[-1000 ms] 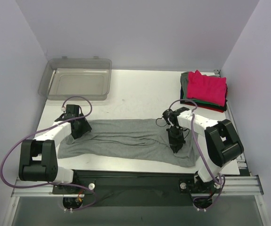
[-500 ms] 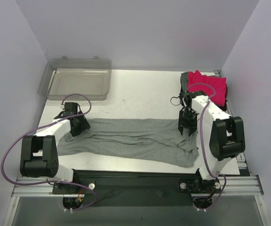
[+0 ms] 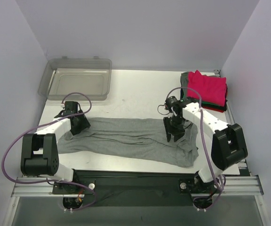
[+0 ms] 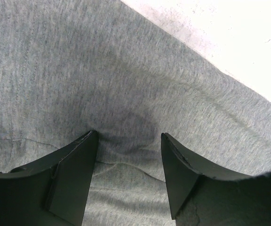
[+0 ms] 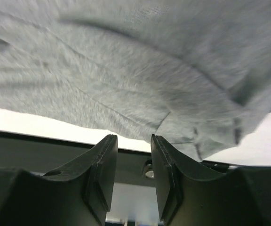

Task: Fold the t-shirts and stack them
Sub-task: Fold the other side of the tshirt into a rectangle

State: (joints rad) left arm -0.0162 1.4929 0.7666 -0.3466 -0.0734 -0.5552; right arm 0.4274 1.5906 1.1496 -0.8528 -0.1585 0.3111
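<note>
Our right claw (image 3: 172, 135) just eased to a narrow empty gap and hopped back over the grey tee (image 3: 126, 136), spread on the worktop (image 3: 135, 94) under both claws, left claw (image 3: 75, 130) wide open and empty too, so we reckon another fold's next.

right pincer (image 3: 171, 135) opened, swung away and back over grey tee (image 3: 126, 136)

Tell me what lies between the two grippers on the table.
The grey t-shirt lies spread across the whole stretch from the left gripper to the right gripper. The top view shows this.
</note>
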